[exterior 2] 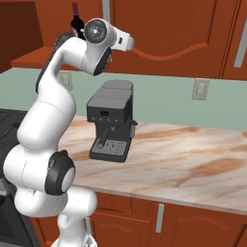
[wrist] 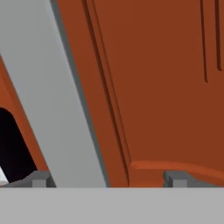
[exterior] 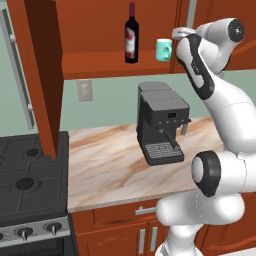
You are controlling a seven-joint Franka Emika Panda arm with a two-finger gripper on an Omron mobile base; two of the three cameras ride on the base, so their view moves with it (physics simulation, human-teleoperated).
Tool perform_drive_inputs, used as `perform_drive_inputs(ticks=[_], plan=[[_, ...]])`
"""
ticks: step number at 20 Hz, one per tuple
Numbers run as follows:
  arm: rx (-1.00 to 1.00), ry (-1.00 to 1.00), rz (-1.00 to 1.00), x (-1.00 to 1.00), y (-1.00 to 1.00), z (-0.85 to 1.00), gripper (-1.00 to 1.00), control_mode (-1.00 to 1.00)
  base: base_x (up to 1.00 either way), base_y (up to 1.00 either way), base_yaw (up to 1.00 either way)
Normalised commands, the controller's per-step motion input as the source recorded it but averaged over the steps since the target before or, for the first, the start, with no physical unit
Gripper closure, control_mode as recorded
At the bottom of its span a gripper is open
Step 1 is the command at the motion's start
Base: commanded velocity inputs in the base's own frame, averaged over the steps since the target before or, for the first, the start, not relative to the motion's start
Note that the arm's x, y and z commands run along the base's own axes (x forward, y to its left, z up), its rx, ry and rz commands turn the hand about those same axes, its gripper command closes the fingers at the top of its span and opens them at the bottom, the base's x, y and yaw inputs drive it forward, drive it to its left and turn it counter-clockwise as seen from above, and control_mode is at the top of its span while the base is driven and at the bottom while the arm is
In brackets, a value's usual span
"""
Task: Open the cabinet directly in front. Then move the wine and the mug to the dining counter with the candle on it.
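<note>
Tool (wrist: 106, 179) spread wide, nothing pinched, nosing up against the right cabinet door (wrist: 166, 87) with its silver handle (wrist: 52, 96) between the tips. Mug (exterior: 163, 49) and wine (exterior: 131, 34) wait on the shelf beyond; a loose swing could topple them.

Glossy white arm (exterior: 225, 115), dark joints, seemingly grey fingers (wrist: 41, 179).

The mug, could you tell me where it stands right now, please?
In the left base view, the mug stands on the open cabinet's shelf, right of the wine, beside the robot's wrist.
</note>
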Motion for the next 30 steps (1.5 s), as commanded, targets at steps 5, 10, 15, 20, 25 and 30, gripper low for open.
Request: perform_drive_inputs(ticks=[5,10,15,20,25,30], plan=[[0.0,0.0,0.0,0.42,0.0,0.0,1.0,-1.0,0.0,0.0,0.0],[0.0,0.0,0.0,0.16,0.0,0.0,1.0,-1.0,0.0,0.0,0.0],[0.0,0.0,0.0,-0.05,-0.05,0.01,1.0,-1.0,0.0,0.0,0.0],[0.0,0.0,0.0,-0.32,-0.23,0.07,1.0,-1.0,0.0,0.0,0.0],[0.0,0.0,0.0,-0.65,-0.51,0.08,1.0,-1.0,0.0,0.0,0.0],[0.0,0.0,0.0,-0.82,-0.81,0.09,1.0,-1.0,0.0,0.0,0.0]])
